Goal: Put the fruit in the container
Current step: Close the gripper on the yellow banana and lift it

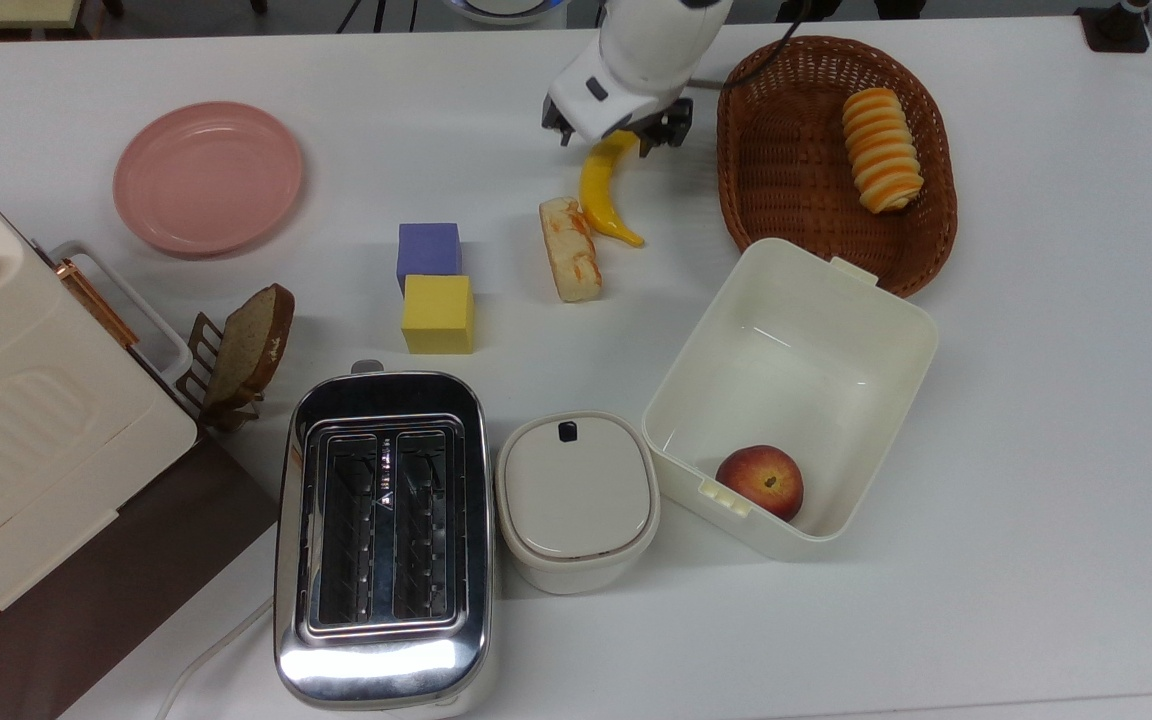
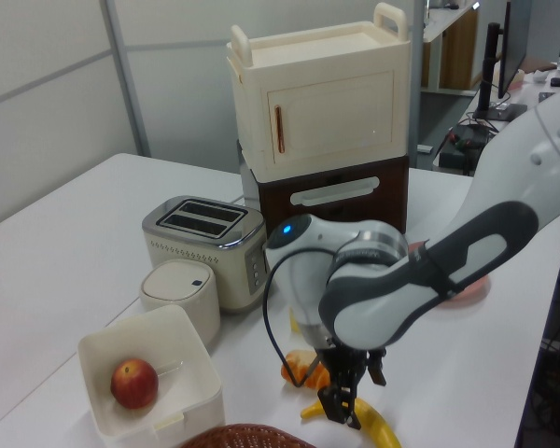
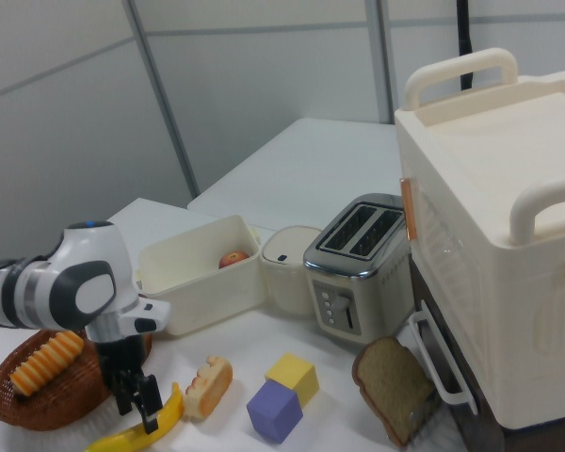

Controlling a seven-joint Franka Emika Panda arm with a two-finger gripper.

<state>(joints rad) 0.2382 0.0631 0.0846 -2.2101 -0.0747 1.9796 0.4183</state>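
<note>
1. End effector hangs over the upper end of the banana, near the far edge of the white table in the top view. Fingers are spread, one either side of the fruit, nothing gripped yet.
2. Banana lies flat on the table, its lower tip touching or just beside the bread stick, w/ the wicker basket near on the top view's right. In the left view the end effector straddles the banana from above; the right view shows the end effector at the banana too.
3. Container stands open, just below the basket in the top view, well apart from the banana. A peach already sits in one corner.
4. Handling, as judged: banana looks light, stiff, glossy, so prob. slippery. The curve means a grip near one end may let it swing or twist.
5. Best hold, as judged: across the narrow width, closer to mid-length than the tip, away from the bread stick so it isn't nudged.
6. Container is deep and wide, so a drop into the bare half should clear the peach.
</note>
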